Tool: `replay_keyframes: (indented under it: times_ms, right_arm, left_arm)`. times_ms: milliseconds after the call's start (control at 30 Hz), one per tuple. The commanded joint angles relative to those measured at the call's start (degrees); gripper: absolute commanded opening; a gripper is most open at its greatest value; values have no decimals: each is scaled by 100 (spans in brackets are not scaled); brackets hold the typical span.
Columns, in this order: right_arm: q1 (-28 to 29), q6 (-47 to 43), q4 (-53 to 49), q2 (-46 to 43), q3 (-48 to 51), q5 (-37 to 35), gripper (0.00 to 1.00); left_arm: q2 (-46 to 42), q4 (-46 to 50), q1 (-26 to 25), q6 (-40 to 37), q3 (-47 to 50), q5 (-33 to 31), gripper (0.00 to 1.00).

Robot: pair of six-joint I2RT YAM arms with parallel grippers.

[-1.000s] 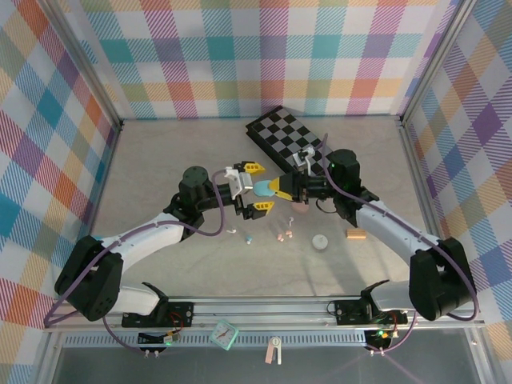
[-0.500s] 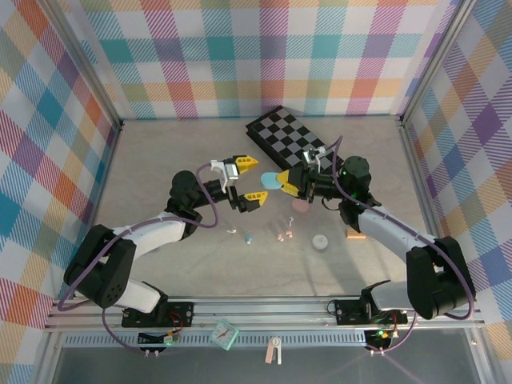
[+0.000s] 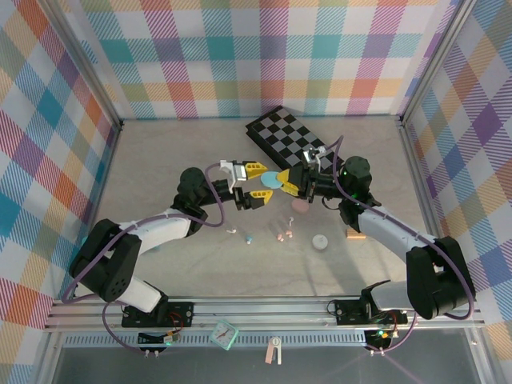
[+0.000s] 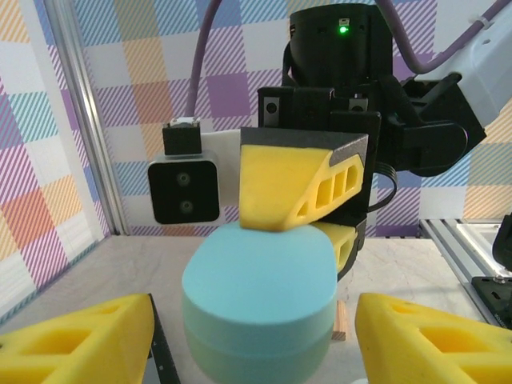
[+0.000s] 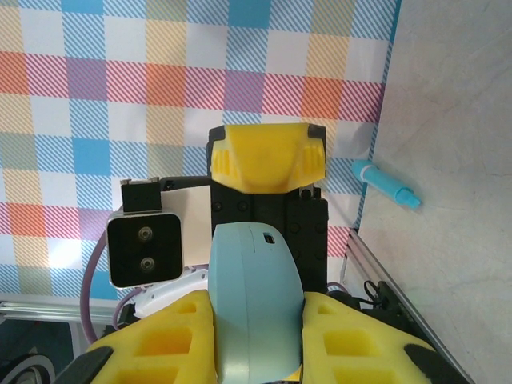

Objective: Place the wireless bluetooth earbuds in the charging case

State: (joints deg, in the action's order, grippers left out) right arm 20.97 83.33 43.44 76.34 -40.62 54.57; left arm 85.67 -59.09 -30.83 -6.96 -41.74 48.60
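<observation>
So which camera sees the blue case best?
The left wrist view: the blue case is big, lid seam visible. Right wrist shows it edge-on between yellow jaws; top view, a tiny blue spot.

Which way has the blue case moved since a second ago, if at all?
Yes. Top view: the blue case, held in the right gripper, has shifted slightly right and farther back, closer to the checkerboard mat.
</observation>
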Motion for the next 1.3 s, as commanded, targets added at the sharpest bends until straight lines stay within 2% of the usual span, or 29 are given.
replay_keyframes:
  times_ms: [0, 100, 300, 733, 833, 900, 1100, 1267]
  right_arm:
    - [30, -151, 50, -135, -116, 92, 14]
    - [41, -148, 82, -145, -100, 85, 13]
    - [47, -107, 156, -171, -105, 73, 12]
    - [82, -124, 156, -203, -9, 36, 12]
    - [83, -134, 147, -205, 7, 28, 12]
    - [82, -144, 145, -207, 20, 5, 12]
    - [91, -160, 121, -227, 45, -16, 12]
    - [91, -186, 86, -249, 71, -42, 12]
  left_arm:
    - [66, 146, -98, -182, -234, 234, 63]
    - [74, 262, -133, -250, -260, 298, 60]
    - [121, 243, -186, -264, -254, 274, 60]
    - [90, 180, -204, -209, -264, 219, 46]
    - [77, 152, -204, -172, -253, 238, 47]
    - [64, 127, -204, -157, -234, 222, 52]
    - [54, 102, -204, -106, -218, 234, 48]
    - [69, -55, -204, 8, -199, 226, 52]
